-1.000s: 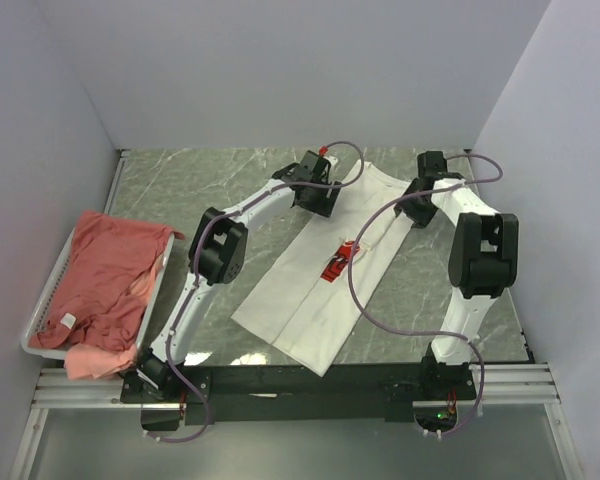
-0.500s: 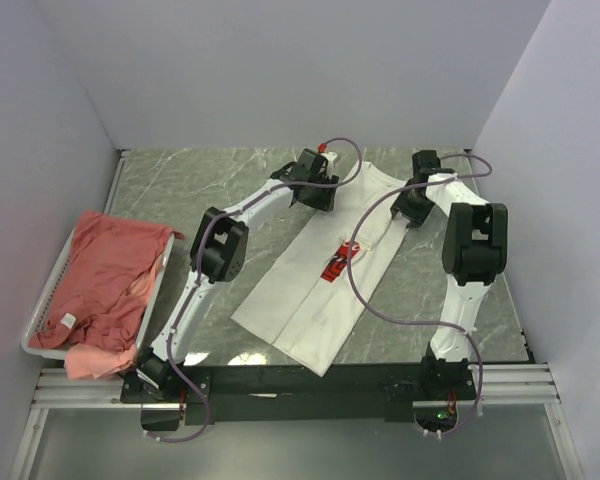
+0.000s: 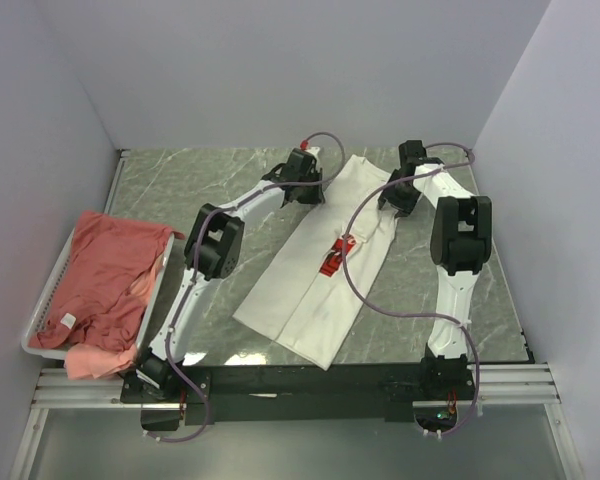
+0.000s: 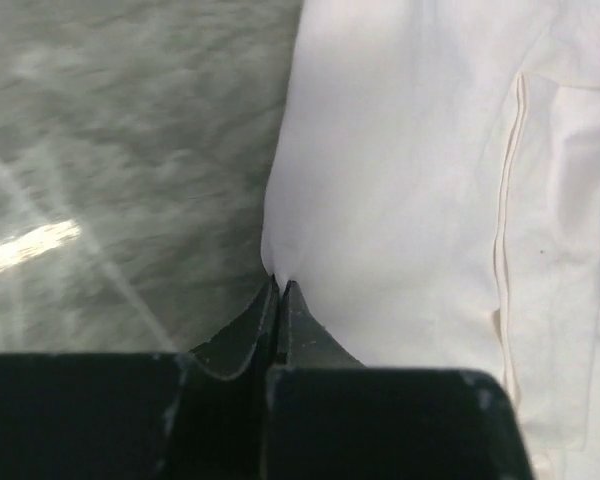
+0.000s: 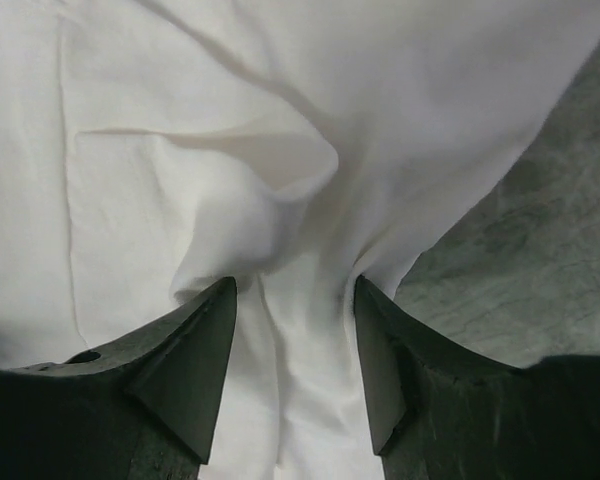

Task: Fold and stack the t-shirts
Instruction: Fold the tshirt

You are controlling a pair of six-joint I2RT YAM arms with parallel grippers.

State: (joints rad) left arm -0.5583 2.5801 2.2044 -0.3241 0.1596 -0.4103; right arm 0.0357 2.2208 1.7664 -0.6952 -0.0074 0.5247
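A white t-shirt [image 3: 305, 295] with a red chest print [image 3: 331, 262] lies folded into a long strip, running diagonally across the marble table. My left gripper [image 3: 318, 193] [image 4: 280, 285] is at the strip's far left edge and is shut on a pinch of that edge. At the far right edge, my right gripper [image 3: 394, 200] [image 5: 295, 290] has its fingers [image 5: 195, 345] planted apart on the white t-shirt [image 5: 280, 120]. A puckered ridge of cloth sits between them, and nothing is clamped. Salmon-red t-shirts [image 3: 105, 270] are heaped in the basket on the left.
The white wire basket [image 3: 38, 315] stands at the table's left edge, against the wall. Purple cables [image 3: 365, 300] trail from both wrists, and the right one loops over the strip. Walls close in the back and both sides. Bare marble [image 4: 110, 150] lies left of the strip.
My left gripper closed onto the shirt's left edge. Both grippers shifted toward the back of the table, and the strip's far end moved back and slightly left with them.
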